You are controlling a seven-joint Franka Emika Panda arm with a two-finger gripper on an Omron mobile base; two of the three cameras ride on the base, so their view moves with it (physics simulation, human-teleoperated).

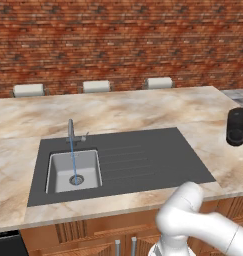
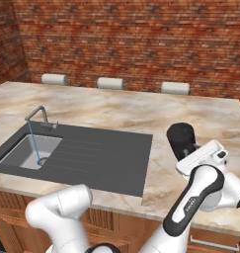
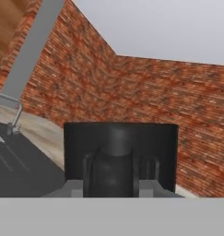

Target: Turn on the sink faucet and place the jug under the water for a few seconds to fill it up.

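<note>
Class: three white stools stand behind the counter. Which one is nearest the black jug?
The right-hand stool of the three; it stands on the jug's side, far from the sink.

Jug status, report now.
Gripper shut on the jug, right of the sink above the counter. Faucet running, water into the basin. Path clear.

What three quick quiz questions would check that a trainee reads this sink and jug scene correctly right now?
1. True or false: water is running from the sink faucet into the basin.
2. Where is the jug? A) in the basin B) on the drainboard C) above the counter to the right of the sink
3. Fill in: the gripper is shut on the ____.

Key: 1 true; 2 C; 3 jug, seen close in the hand view with the fingers at its handle side.
</note>
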